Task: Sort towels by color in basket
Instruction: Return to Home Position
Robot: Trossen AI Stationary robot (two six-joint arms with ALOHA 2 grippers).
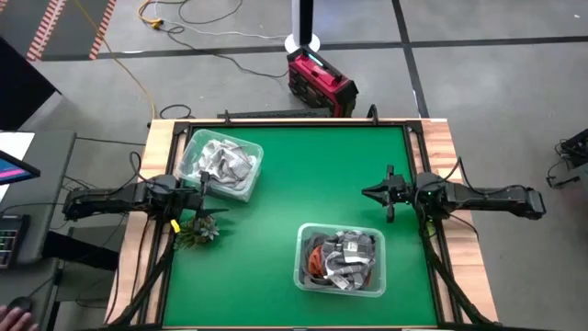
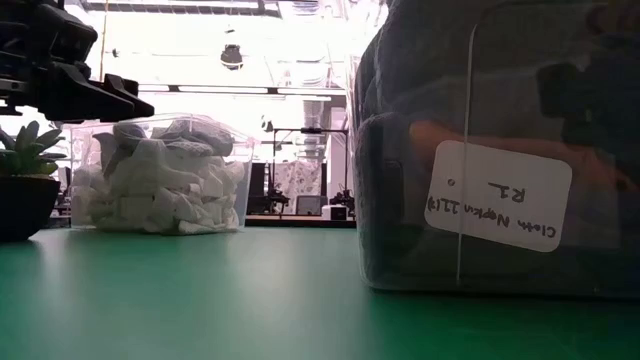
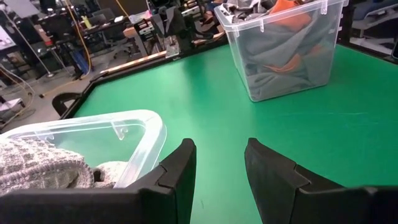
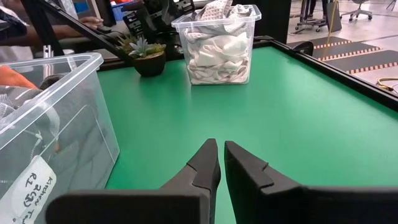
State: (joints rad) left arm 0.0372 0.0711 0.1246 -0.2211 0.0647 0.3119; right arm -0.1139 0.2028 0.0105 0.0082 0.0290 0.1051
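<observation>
The green-topped table (image 1: 303, 184), with pale wooden rails down both sides, fills the middle of the high view, and three things sit on it right now. One clear plastic bin (image 1: 241, 191) stands in the upper left of the green. A second clear bin (image 1: 300, 262) sits lower, right of centre near the bottom edge, and a small potted plant (image 1: 197, 230) rests at the left edge, just below the first bin.

Two bins (image 1: 258, 158) (image 1: 300, 259), two hands (image 1: 213, 191) (image 1: 367, 193), one plant (image 1: 197, 230).
</observation>
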